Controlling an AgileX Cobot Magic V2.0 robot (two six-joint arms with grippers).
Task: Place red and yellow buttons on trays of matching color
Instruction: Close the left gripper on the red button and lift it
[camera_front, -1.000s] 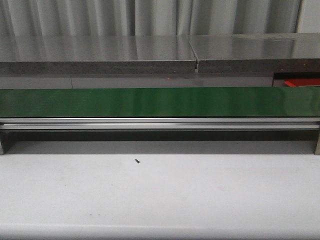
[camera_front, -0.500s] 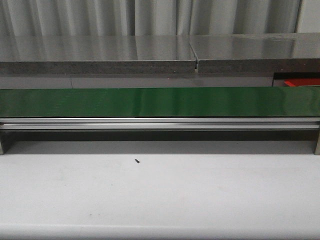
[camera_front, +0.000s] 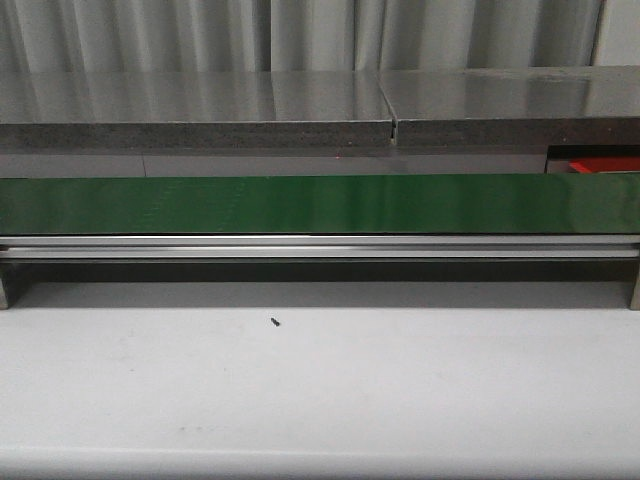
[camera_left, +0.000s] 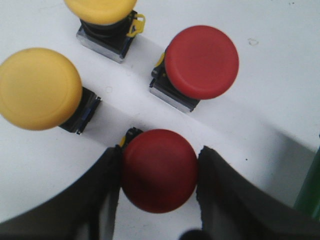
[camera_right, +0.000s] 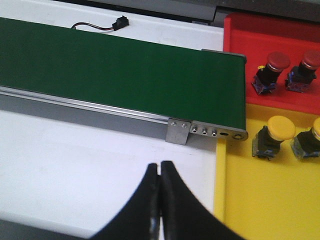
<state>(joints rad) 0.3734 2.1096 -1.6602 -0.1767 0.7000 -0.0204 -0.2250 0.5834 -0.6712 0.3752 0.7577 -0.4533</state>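
Gripping a red button (camera_left: 158, 170), left gripper (camera_left: 158, 172); right gripper (camera_right: 160, 200) closed; front view unchanged.

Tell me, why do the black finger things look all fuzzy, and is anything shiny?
Left wrist view: the left gripper sits so near the lens that its fingers blur, but the red button between them stays fairly sharp. Right wrist view: the right gripper looks soft too, while the trays stay sharp. Front view: the green belt and grey shelf show pale glare.

Grey curtain (camera_front: 200, 35) behind white table (camera_front: 320, 400)
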